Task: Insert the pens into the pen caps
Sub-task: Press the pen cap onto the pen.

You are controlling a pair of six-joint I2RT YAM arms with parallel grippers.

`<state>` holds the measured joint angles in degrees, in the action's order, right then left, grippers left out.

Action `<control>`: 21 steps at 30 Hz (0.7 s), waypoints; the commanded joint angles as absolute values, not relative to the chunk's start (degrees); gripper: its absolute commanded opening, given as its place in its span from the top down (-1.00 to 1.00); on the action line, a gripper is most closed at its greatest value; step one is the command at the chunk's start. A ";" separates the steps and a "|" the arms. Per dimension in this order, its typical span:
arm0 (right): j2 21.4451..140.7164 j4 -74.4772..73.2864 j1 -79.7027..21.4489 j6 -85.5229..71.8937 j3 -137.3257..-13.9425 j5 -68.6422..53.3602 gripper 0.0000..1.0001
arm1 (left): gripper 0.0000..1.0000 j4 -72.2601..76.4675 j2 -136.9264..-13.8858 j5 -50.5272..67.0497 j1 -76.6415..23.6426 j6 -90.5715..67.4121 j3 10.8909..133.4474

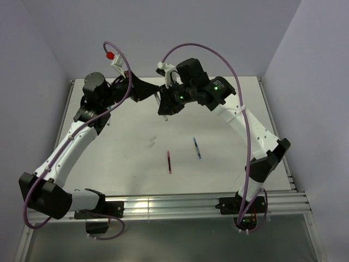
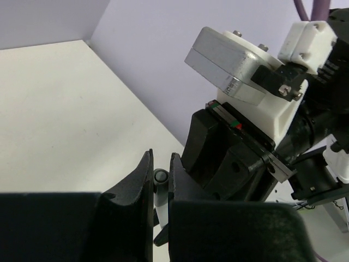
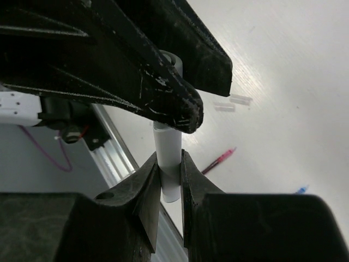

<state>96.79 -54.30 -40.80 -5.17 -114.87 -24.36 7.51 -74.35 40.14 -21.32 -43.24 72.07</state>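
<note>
1. A white, matte desk (image 1: pixel 120 158) fills the middle of the top view, evenly lit with only faint shadows.
2. Plain pale lilac walls (image 1: pixel 163 27) enclose it on the left, back and right.
3. Silver aluminium rails (image 1: pixel 180 204) run along its near edge.
4. In front of the rails lies a dull grey surface (image 1: pixel 180 240).

Grey pen cap (image 3: pixel 172 59), white pen (image 3: pixel 167 155) top behind left tool (image 3: pixel 208 91); pale bits (image 1: pixel 152 142) indistinct.

Red pen (image 1: pixel 169 162) beside blue pen (image 1: pixel 197 148)
</note>
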 commanded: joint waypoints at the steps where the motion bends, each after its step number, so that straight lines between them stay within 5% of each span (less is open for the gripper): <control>1: 96.85 -44.91 -41.66 -3.34 -121.19 -15.30 1.00 | 0.99 0.17 -74.36 45.18 -25.57 -42.53 69.44; 7: 97.38 -44.56 -42.10 -4.83 -121.65 -11.77 1.00 | 0.99 5.25 -74.18 45.08 -25.84 -49.19 66.10; 21: 96.68 -40.52 -40.70 -6.94 -125.94 -29.61 1.00 | 0.99 19.16 -72.69 51.15 -26.10 -55.46 59.06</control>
